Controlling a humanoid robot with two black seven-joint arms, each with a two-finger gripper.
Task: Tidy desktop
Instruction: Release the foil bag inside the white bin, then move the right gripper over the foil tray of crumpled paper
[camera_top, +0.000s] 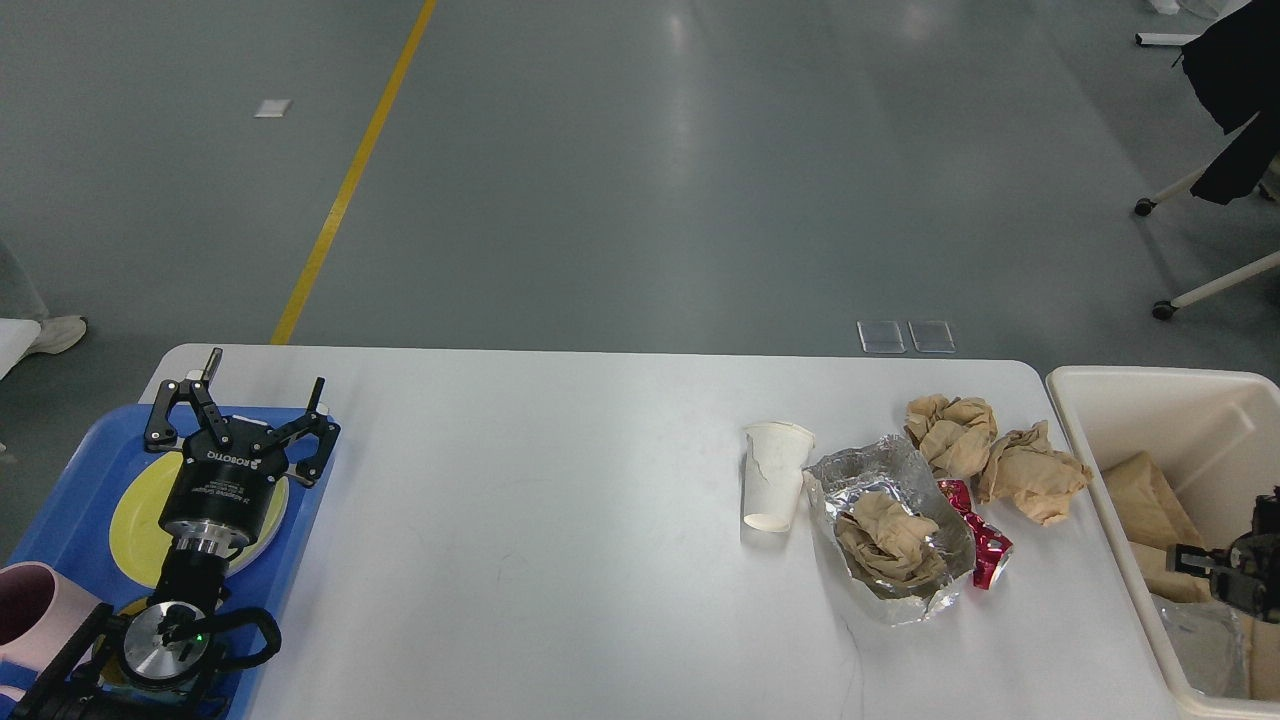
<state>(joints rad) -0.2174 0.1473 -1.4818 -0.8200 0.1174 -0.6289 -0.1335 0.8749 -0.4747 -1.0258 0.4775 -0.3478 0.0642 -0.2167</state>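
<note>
Rubbish is what remains to clear, and nearly all of it lies toward the right end of the bench, so the choice of arm is the main question. At far left the blue tray holds a yellow plate and a pink mug, and the left gripper hangs above that plate with its fingers spread wide and nothing between them. From there the litter is well apart, across a long bare stretch of white bench. Moving right, a white paper cup stands upright with its mouth facing up, touching or just beside a crumpled sheet of foil that cradles a brown paper wad. Behind the foil sit two more brown paper balls, and a small red wrapper peeks out at the foil's right side. Just beyond the bench's right edge stands the cream bin, already holding brown paper and something shiny. The right gripper shows only partly at the frame's edge over the bin; its fingers are spread wide. It is by far the nearer one, with the litter lying to its left.
</note>
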